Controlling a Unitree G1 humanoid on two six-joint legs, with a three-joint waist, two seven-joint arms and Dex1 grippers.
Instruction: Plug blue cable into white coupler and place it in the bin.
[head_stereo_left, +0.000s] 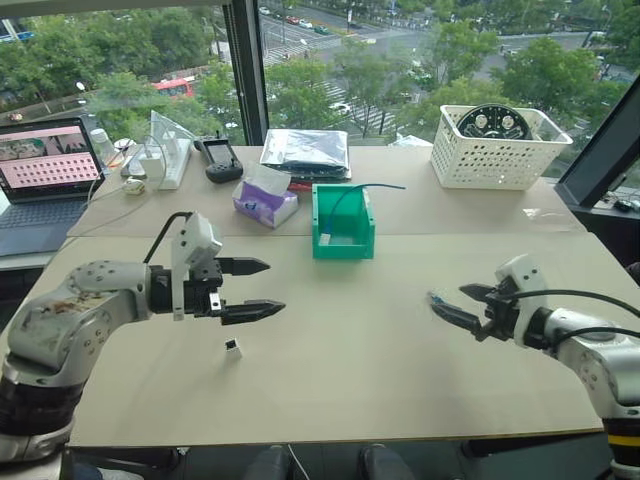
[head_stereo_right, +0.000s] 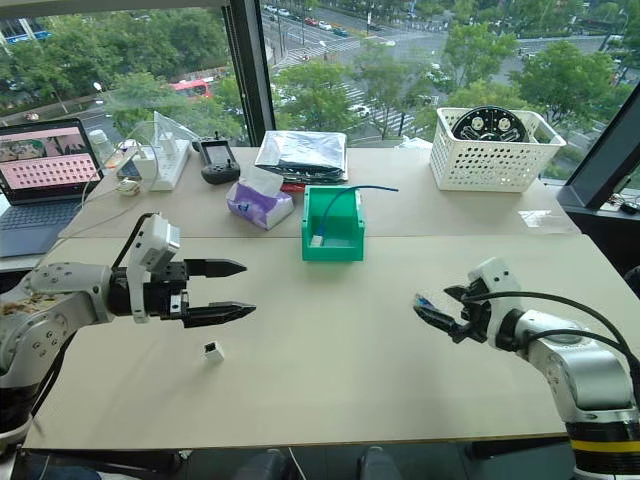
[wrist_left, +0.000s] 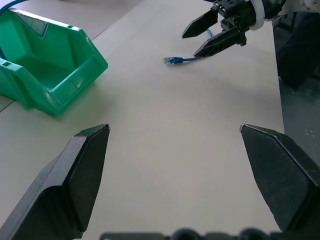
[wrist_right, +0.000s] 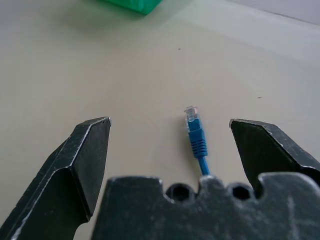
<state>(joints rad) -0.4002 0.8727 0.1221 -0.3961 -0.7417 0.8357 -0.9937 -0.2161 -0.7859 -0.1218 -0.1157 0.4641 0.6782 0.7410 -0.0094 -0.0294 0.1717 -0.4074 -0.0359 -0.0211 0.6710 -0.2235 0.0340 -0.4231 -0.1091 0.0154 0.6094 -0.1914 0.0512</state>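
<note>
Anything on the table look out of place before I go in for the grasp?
Yes: a second blue cable already hangs over the rim of the green bin, with something small and white inside. The white coupler lies loose on the table, far from the blue cable in front of the open right gripper.

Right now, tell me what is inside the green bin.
The green bin holds a blue cable that arcs out over its back rim, plus a small white piece on its floor. The front lip hides the floor just behind it.
</note>
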